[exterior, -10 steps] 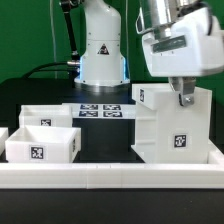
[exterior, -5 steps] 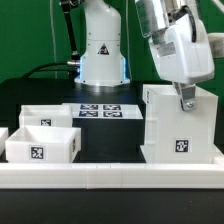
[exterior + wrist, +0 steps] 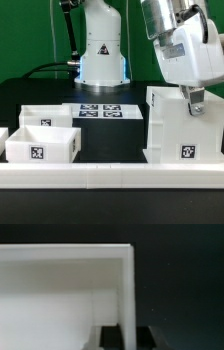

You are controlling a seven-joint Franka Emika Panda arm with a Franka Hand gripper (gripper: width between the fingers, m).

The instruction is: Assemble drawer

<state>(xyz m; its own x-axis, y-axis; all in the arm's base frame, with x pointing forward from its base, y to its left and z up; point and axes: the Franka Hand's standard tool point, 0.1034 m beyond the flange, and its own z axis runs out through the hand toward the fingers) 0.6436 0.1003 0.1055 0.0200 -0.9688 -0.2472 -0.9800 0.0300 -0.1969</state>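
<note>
The large white cube casing [image 3: 182,125] stands at the exterior view's right, a square tag low on its front. My gripper [image 3: 192,101] is shut on the casing's upper wall, one finger inside and one outside. In the wrist view the thin white wall [image 3: 128,291] runs straight down between my dark fingertips [image 3: 112,337], with the casing's pale inside on one side and black table on the other. Two small white trays [image 3: 45,140] with tags sit at the exterior view's left, one behind the other.
The long low white border wall [image 3: 110,176] runs across the front. The marker board [image 3: 103,110] lies at the back centre before the arm's white base [image 3: 101,50]. Black table shows between the trays and the casing.
The casing has slid toward the exterior view's right with my gripper on its wall, and now stands nearer the frame's right edge. The trays have not moved.
</note>
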